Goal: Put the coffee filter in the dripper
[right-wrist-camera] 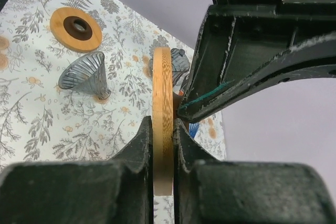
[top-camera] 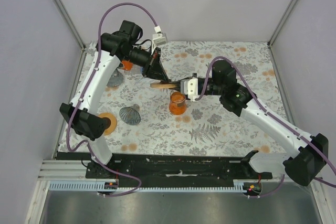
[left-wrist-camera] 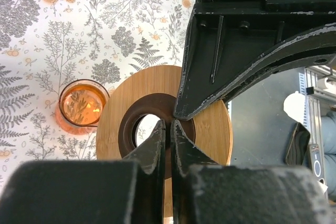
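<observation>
Just past the orange glass (top-camera: pixel 177 103), on its far-left side in the top view, both arms meet on one wooden dripper disc (top-camera: pixel 163 84) raised off the worktop (top-camera: pixel 226 129): left claw (top-camera: pixel 157 78) comes from beyond it, right claw (top-camera: pixel 177 85) from the right. The coffee filter (top-camera: pixel 129 115), a ribbed grey cone, lies on its side left of the glass, untouched. A second cone (top-camera: pixel 114 78) and a spare disc (top-camera: pixel 107 123) sit further left. Left wrist view: left claw (left-wrist-camera: pixel 168 128) pinched almost closed on the disc's (left-wrist-camera: pixel 131 98) dark inner ring; the glass (left-wrist-camera: pixel 83 103) sits below, apparently empty, with the pattern showing through. Right wrist view: right claw (right-wrist-camera: pixel 163 125) clamped across the disc's (right-wrist-camera: pixel 163 87) rim, seen edge-on. Judgement: filter looks thin, light, fairly stiff, liable to roll or dent. Take it at the wide rim, one finger inside.
</observation>
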